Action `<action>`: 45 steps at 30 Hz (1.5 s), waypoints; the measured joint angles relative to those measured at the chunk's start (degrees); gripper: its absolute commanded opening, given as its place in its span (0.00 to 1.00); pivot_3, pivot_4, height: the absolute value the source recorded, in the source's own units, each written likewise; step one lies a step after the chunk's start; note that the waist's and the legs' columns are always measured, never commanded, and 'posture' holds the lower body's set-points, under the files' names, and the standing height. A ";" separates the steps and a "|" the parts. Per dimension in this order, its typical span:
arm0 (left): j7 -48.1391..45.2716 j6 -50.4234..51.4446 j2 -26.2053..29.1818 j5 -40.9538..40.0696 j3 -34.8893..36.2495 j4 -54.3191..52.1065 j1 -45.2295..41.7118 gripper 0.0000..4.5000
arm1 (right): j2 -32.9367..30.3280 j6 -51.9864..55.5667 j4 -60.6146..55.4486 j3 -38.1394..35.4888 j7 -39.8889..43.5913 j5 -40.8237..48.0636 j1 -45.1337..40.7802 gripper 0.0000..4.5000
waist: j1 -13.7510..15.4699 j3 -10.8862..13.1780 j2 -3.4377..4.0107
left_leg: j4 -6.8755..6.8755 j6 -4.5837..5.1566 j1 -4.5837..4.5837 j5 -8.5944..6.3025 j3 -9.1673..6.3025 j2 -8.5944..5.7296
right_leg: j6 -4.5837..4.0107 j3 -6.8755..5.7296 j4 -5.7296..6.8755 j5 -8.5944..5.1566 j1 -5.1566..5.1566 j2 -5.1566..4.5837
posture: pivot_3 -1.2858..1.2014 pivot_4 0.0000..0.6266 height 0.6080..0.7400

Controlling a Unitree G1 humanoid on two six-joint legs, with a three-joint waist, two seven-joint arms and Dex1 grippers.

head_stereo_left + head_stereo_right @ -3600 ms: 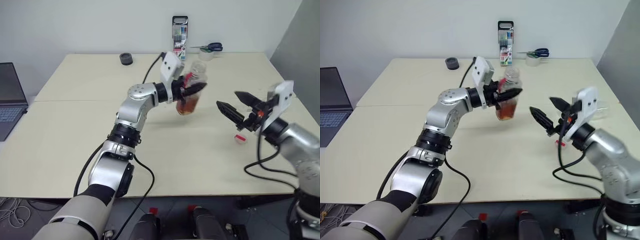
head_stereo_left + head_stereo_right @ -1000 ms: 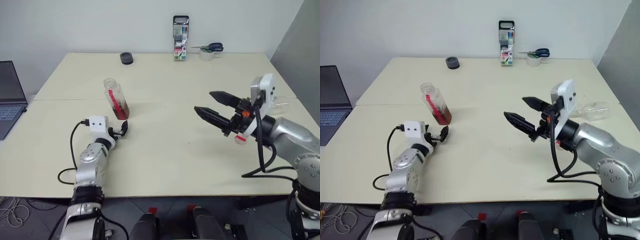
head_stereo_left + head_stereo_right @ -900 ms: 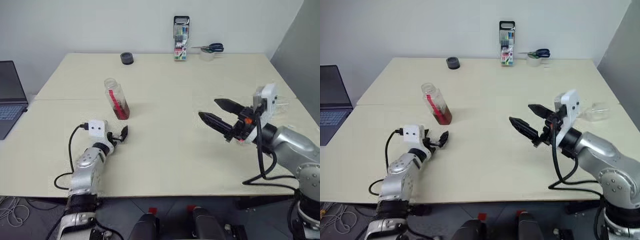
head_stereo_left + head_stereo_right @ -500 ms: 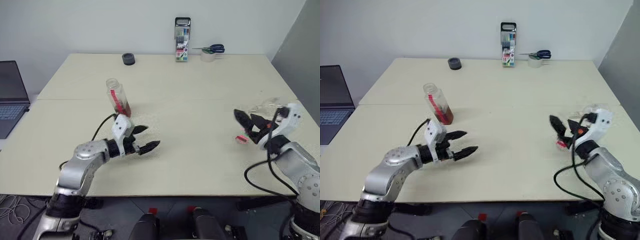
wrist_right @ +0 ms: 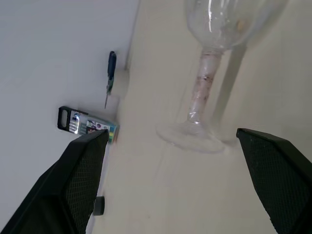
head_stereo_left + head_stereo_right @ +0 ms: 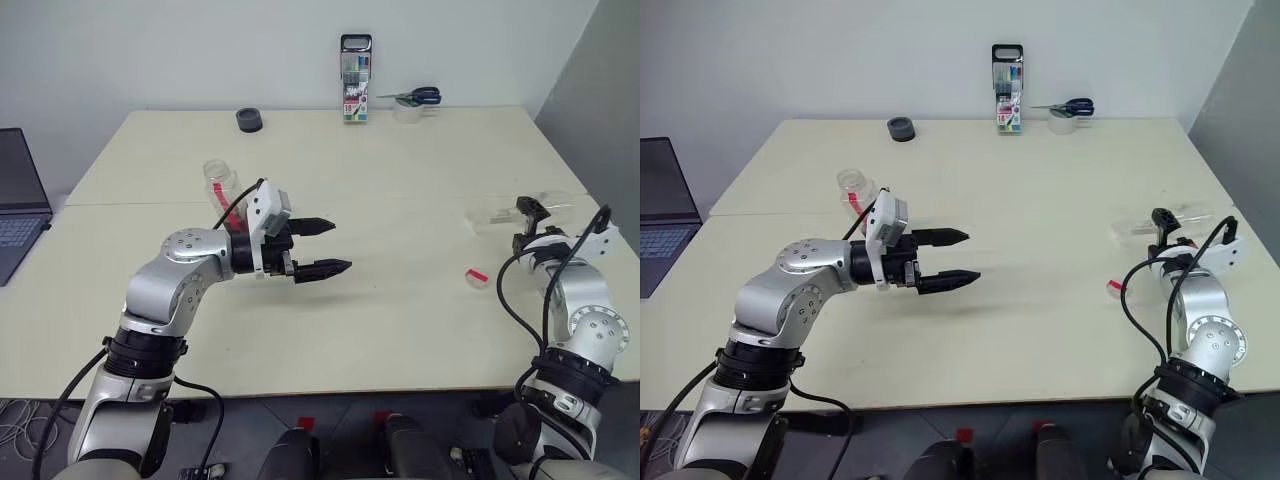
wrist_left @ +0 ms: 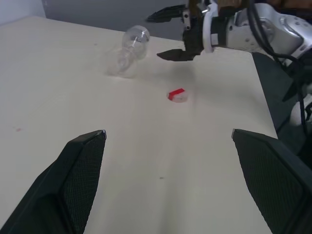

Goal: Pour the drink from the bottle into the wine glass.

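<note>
Jaws spread wide on the left gripper (image 6: pixel 325 247); the right gripper (image 7: pixel 171 35) likewise, beside the toppled wine glass (image 6: pixel 515 211).

From the head we look forward and down over the table (image 6: pixel 400 330), both eyes sharing nearly the same scene. Our left wrist camera faces across toward the fallen wine glass (image 7: pixel 127 50) at 11 o'clock (the right wrist camera sits close beside it).

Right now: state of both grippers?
Left gripper: open, holding nothing.
Right gripper: open, holding nothing, beside the lying wine glass.
</note>
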 measured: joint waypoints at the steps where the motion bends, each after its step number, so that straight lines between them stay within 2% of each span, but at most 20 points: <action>1: -0.38 0.35 0.04 -0.05 -0.16 -0.12 -0.08 0.99 | 0.04 -0.14 0.86 0.27 0.37 -0.53 0.00 1.00 | -0.01 0.01 0.02 | 0.00 0.00 0.00 0.00 0.00 0.00 | 0.00 0.00 0.00 0.00 0.00 0.00 | 0.52 0.24 1.00; 4: -1.92 0.52 0.96 -0.09 -0.38 0.01 -0.58 0.99 | 0.59 -1.38 3.35 1.04 1.61 -1.50 -0.30 1.00 | -0.03 0.05 0.08 | 0.00 0.00 0.00 0.00 0.01 0.00 | 0.00 0.02 0.00 0.00 0.00 0.00 | 0.52 0.24 1.00; 14: -3.46 0.57 1.41 0.92 -1.68 0.32 -3.63 0.99 | -5.09 -5.99 23.99 0.77 11.09 -8.24 -10.68 1.00 | -0.54 0.08 0.16 | -0.04 0.02 0.04 -0.01 0.05 0.00 | 0.00 0.03 -0.06 0.00 0.04 0.01 | 0.52 0.24 1.00; 22: -4.51 0.56 2.34 1.22 -1.71 0.49 -4.68 0.99 | -5.88 -9.62 35.21 -0.09 16.73 -13.28 -16.74 1.00 | -0.70 0.08 0.17 | -0.04 0.02 0.04 -0.01 0.03 0.01 | 0.00 0.03 -0.06 0.00 0.04 0.01 | 0.52 0.24 1.00; 29: -4.25 0.55 2.39 1.33 -1.70 0.43 -4.68 0.99 | -9.05 -13.97 47.18 -0.79 21.15 -17.77 -22.70 1.00 | -0.77 0.09 0.17 | -0.06 0.02 0.02 -0.01 0.04 0.01 | 0.00 0.02 -0.13 0.00 0.05 0.00 | 0.52 0.24 1.00; 42: -3.84 0.34 2.66 2.20 -1.70 0.59 -5.04 0.99 | -9.68 -19.33 51.63 -2.95 22.01 -21.71 -25.03 1.00 | -0.86 0.09 0.17 | -0.07 0.02 0.00 -0.01 0.02 0.01 | 0.00 0.01 -0.16 0.00 0.05 -0.01 | 0.52 0.24 1.00; 45: -4.34 0.30 2.68 2.34 -1.69 1.05 -5.84 1.00 | -9.46 -19.14 51.62 -3.40 22.27 -21.94 -25.03 0.87 | -0.87 0.09 0.17 | -0.07 0.02 0.01 -0.01 0.03 0.01 | 0.00 0.02 -0.16 0.00 0.05 -0.01 | 0.52 0.24 1.00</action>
